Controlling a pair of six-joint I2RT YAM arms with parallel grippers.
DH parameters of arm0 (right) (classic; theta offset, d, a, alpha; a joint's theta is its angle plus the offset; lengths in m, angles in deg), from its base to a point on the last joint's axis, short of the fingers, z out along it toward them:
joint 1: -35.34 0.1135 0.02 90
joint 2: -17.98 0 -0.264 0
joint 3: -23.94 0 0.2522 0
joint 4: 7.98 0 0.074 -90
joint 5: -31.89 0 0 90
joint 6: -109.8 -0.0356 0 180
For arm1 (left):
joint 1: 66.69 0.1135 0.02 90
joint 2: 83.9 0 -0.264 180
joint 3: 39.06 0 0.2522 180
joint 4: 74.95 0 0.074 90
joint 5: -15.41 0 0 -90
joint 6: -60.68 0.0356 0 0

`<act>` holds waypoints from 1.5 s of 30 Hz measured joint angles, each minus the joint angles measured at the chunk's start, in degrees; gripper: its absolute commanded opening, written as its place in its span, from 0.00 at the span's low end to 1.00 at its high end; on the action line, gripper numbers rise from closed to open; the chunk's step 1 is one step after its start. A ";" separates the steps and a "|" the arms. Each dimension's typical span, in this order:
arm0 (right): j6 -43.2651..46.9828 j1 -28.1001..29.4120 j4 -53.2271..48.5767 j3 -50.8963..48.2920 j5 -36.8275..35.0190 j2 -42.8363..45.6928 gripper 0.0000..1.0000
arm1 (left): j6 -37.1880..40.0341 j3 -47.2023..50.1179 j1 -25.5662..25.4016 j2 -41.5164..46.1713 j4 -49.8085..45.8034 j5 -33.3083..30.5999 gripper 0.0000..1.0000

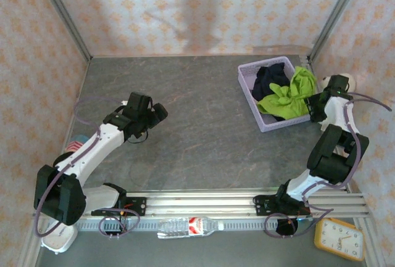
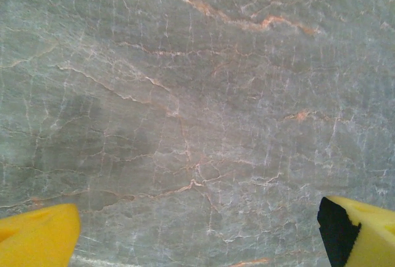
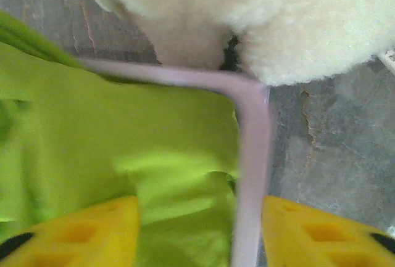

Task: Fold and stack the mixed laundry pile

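Sitting in lavender basket [image 1: 247, 88]: lime-green garment [image 1: 287, 97], navy garment [image 1: 270, 81], both crumpled

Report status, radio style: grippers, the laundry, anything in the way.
Left gripper open over bare table. Right gripper open, straddling basket rim at lime-green garment. Navy garment also in basket, nothing folded. White plush toy close beside that corner.

Your table [image 1: 203, 131] is a grey slab veined like stone, with fine pale and orange cracks running through it. At its far right you have the lavender basket [image 1: 250, 97] standing on it, and a white plush bear [image 3: 296, 20] sits right against the basket's outer corner. An aluminium rail [image 1: 247, 202] runs along the near edge. In front of it a clear water bottle [image 1: 185, 225] lies on its side, and a yellow clock [image 1: 339, 239] lies in the near right corner.
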 measured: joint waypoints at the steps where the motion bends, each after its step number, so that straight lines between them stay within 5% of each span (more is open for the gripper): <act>1: 0.26 0.00 0.04 0.00 0.07 0.46 0.67 | 0.07 -0.22 0.00 -0.66 -0.04 0.28 1.00; 5: 1.51 0.57 -0.42 0.24 1.14 3.89 0.77 | 0.31 -2.10 0.00 -3.58 0.02 1.40 1.00; 16: 3.39 8.98 -1.25 3.67 2.21 0.59 0.75 | 0.26 -3.48 0.00 -6.69 1.05 2.75 1.00; 19: 3.26 9.14 -1.14 3.23 2.21 -1.92 0.67 | 0.24 -3.43 0.00 -6.69 1.03 2.73 1.00; 23: 3.67 9.25 -1.05 3.21 2.21 -4.66 0.20 | 0.02 -3.06 0.00 -6.69 0.98 2.71 1.00; 26: 3.67 9.25 -1.70 3.63 2.21 -5.86 0.00 | -0.02 -3.06 0.00 -6.69 0.96 2.69 1.00; 37: 3.58 10.51 -5.60 20.11 6.40 -2.47 0.00 | -1.51 -3.06 0.00 -6.75 1.97 2.78 1.00; 45: 2.05 23.06 -7.23 42.86 12.13 0.22 0.00 | -1.66 -4.87 0.37 -8.76 2.69 3.15 1.00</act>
